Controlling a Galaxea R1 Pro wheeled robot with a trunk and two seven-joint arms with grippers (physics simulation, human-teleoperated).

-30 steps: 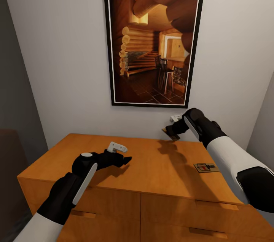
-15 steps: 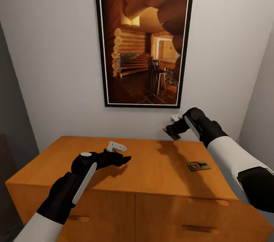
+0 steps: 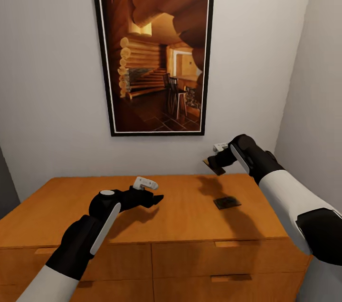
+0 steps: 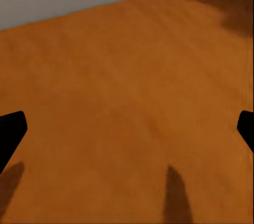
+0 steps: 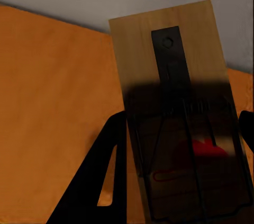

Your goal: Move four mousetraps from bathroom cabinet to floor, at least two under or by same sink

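Note:
My right gripper (image 3: pixel 213 164) hangs above the back right of the orange-brown cabinet (image 3: pixel 142 219), shut on a mousetrap (image 3: pixel 208 164). In the right wrist view that mousetrap (image 5: pixel 174 102) is a pale wooden base with a dark wire frame and a red spot, gripped between the black fingers (image 5: pixel 108 150) of the right gripper (image 5: pixel 180 128). A second mousetrap (image 3: pixel 227 202) lies flat on the cabinet top in the arm's shadow. Over the top's middle my left gripper (image 3: pixel 154 199) is open and empty; its spread fingertips (image 4: pixel 10 131) frame bare wood. The bathroom floor and sink are out of view.
A tall framed picture (image 3: pixel 154 52) of a log cabin hangs on the white wall behind the cabinet. A side wall (image 3: pixel 318 102) closes in at the right. Drawer fronts with bar handles (image 3: pixel 230 243) face me.
The camera has swung, so wall, picture and cabinet have slid left in the view and the cabinet now faces me squarely. Both arms hold the same pose.

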